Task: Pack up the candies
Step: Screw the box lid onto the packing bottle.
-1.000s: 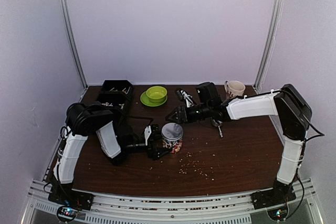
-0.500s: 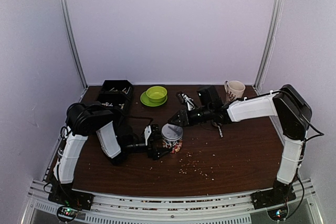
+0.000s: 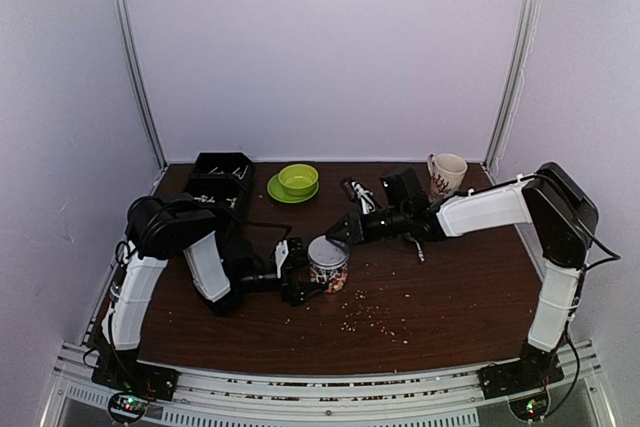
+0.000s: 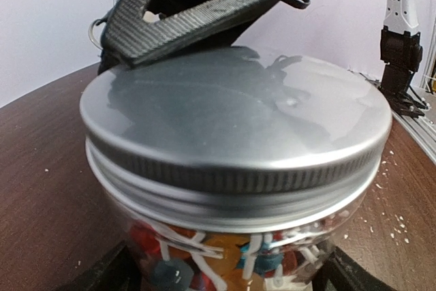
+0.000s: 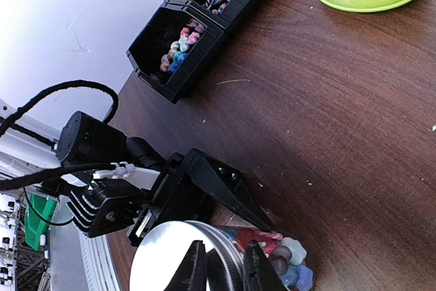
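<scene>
The candies (image 4: 225, 258) that matter here are inside the jar (image 3: 327, 265), which stands upright near the middle of the bench (image 3: 470, 287). Its long axis is vertical and its mouth points up, covered by the metal lid (image 4: 235, 110). More candies lie in the bin (image 5: 184, 76) at the far left corner, well apart from both grippers.

The left gripper (image 3: 304, 284) comes in low from the left and is clenched on the glass body of the jar, one finger on each side below the lid. The right gripper (image 5: 225, 250) reaches in from the right and far side, with its fingertips just over the rim of the lid. They stand a little apart, with only a narrow gap, and I see nothing held between them. Whether they touch the lid, I cannot tell.

So the lid lies directly under the right gripper, and this arm is the nearer one to it. In my judgement the next move belongs to the right arm on the flat, level lid, while the left one steadies the jar. Pale crumbs (image 3: 368, 320) are spread on the bench in front of the jar.
</scene>
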Action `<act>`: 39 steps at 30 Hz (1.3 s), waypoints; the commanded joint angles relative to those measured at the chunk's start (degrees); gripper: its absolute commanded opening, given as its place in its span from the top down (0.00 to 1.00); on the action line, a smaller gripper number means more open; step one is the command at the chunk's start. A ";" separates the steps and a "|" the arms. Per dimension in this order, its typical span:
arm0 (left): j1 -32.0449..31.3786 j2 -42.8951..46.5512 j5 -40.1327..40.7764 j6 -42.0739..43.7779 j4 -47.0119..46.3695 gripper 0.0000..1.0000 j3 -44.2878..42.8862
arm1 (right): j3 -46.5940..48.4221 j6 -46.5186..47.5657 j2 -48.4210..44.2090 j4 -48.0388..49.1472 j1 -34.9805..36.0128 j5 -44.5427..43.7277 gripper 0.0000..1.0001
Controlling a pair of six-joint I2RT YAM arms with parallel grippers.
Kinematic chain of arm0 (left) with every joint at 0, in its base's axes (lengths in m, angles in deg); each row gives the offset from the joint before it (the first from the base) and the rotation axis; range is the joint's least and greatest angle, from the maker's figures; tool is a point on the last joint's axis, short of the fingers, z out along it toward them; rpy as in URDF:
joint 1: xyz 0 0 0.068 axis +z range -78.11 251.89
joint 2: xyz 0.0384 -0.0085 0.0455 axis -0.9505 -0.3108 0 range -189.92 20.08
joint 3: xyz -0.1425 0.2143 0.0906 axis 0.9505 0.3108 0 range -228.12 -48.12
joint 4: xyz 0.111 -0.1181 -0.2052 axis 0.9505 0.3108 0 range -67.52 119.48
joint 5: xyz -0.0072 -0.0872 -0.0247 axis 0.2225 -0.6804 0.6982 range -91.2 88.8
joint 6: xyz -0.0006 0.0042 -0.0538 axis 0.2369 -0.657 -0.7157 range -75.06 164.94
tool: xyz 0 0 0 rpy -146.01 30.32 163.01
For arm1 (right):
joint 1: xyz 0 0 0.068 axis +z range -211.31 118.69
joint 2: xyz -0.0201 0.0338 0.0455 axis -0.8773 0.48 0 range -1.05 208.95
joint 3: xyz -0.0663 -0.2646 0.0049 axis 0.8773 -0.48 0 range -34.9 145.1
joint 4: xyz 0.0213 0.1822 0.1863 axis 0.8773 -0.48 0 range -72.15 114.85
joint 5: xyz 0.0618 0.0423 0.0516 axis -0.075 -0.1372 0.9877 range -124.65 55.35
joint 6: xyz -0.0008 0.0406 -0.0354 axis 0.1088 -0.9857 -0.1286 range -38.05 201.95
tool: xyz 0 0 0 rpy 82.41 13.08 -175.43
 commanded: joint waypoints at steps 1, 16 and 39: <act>-0.32 -2.06 1.08 -1.83 -0.92 0.15 -0.08 | -3.30 -0.27 -2.61 -1.04 0.35 -0.85 0.82; -0.28 -2.09 2.79 -2.49 -0.92 0.15 0.09 | -9.07 -1.84 -6.38 1.81 0.35 -1.34 0.85; -0.24 -2.88 3.18 -2.39 -0.93 0.16 -0.34 | -19.81 -2.44 -16.27 4.93 0.48 -1.80 0.84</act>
